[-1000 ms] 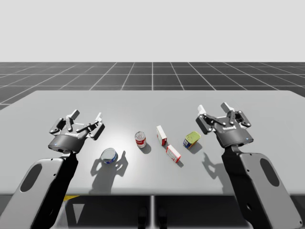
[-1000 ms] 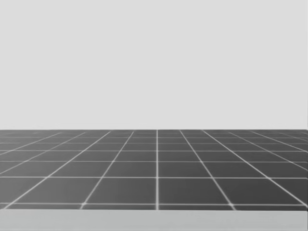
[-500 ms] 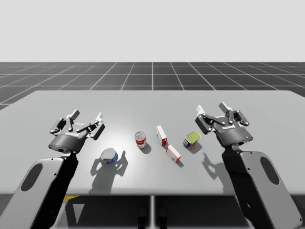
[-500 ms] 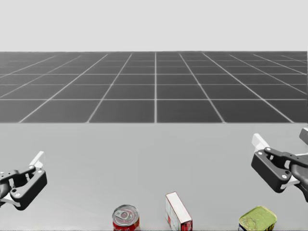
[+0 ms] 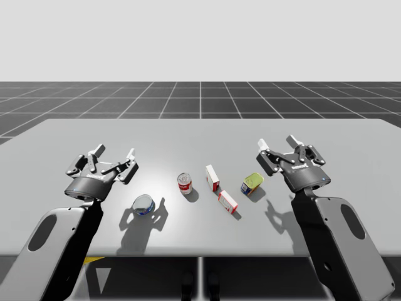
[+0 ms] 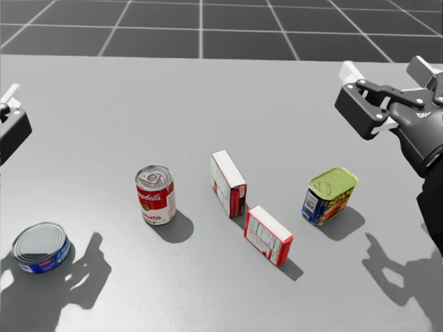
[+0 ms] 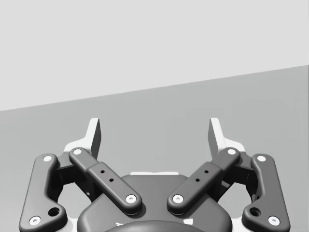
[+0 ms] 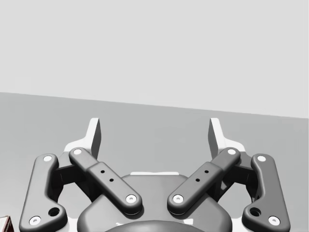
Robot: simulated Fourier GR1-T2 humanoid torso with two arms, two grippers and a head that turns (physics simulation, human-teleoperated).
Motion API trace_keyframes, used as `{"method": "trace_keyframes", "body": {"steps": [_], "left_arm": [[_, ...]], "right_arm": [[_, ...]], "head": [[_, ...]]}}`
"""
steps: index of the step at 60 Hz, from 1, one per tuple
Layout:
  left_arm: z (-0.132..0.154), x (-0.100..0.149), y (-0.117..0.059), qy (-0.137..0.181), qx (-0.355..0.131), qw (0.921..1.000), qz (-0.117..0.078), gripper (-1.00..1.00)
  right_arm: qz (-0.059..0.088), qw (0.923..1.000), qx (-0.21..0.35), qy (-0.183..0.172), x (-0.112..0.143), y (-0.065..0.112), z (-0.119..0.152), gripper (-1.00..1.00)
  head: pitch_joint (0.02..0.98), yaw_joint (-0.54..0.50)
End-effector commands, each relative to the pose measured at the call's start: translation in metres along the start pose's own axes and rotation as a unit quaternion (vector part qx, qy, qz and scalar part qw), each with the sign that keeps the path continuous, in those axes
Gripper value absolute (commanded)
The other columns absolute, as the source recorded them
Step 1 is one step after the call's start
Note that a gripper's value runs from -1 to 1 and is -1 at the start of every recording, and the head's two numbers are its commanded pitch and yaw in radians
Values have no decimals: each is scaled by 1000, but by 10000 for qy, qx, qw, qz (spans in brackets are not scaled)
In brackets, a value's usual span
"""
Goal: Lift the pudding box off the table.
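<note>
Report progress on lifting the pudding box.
Done: nothing. The taller red-and-white box and the lower red-and-white box both rest on the table; I cannot tell which is the pudding. In hand: nothing. The left gripper and right gripper hover open, apart from both. Left: choose, reach, grasp, lift.

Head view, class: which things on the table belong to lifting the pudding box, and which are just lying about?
Job: upright red and white box, lying red and white box (alike; which one is wanted I cannot tell), open left gripper, open right gripper.
Lying about: red and white can, low blue can, yellow-topped blue can.
</note>
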Motion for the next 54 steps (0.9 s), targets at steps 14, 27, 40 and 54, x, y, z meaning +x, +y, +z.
{"method": "trace_keyframes", "body": {"steps": [14, 27, 40, 54], "left_arm": [[1, 2, -2, -33, -29, 10000, 0, -1000], [1, 3, -3, -33, -49, 10000, 8, -1000], [1, 2, -4, -8, -49, 10000, -18, -1000], [1, 1, -5, 17, -62, 10000, -23, -1000]], "right_arm": [[-132, 9999, 38, -11, 9, 5, 5, -1000], [-216, 9978, 530, 338, 24, 36, 21, -1000], [-180, 9928, 956, 697, 37, 59, 39, -1000], [148, 9850, 1226, 1209, 27, 86, 49, -1000]], "head": [[759, -72], [752, -66], [756, -60], [760, -61]]}}
